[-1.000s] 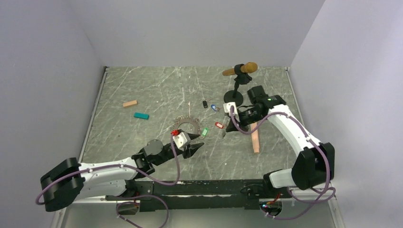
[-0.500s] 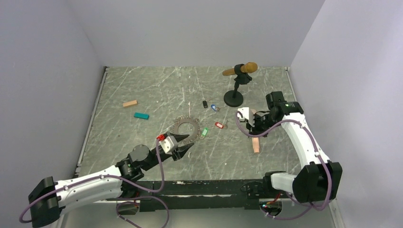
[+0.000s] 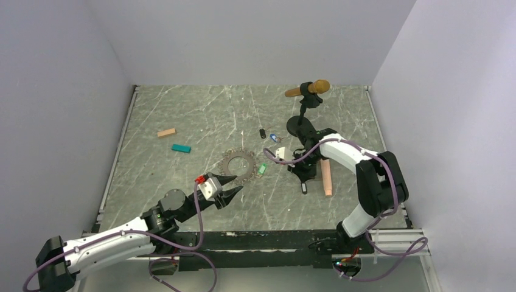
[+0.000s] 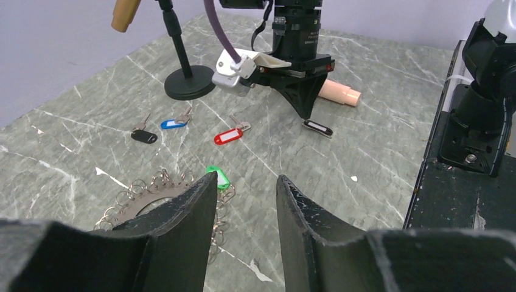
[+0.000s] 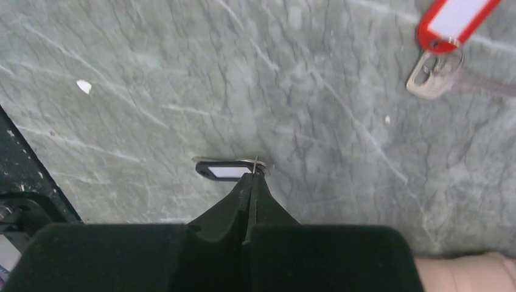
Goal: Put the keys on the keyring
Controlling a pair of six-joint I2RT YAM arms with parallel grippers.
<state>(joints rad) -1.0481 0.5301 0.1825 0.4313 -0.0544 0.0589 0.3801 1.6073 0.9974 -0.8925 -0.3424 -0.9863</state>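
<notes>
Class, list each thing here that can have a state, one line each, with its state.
Left end effector, open, empty.
Right end effector, shut, tips at the black-and-white tagged key.
Keyring, lying flat.
Green-tagged key, lying at the keyring's rim, attachment unclear.
Red-tagged key, lying loose.
Blue-tagged key, lying loose.
All-black tagged key, lying loose.
Microphone, tilted in its stand.

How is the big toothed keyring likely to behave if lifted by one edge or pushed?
The keyring looks like a flat metal ring, so probably stiff and fairly heavy for its size. The small wire loops around its rim look loose, so they would likely dangle and snag. Lying flat on the table, it should slide, not roll, when pushed.
</notes>
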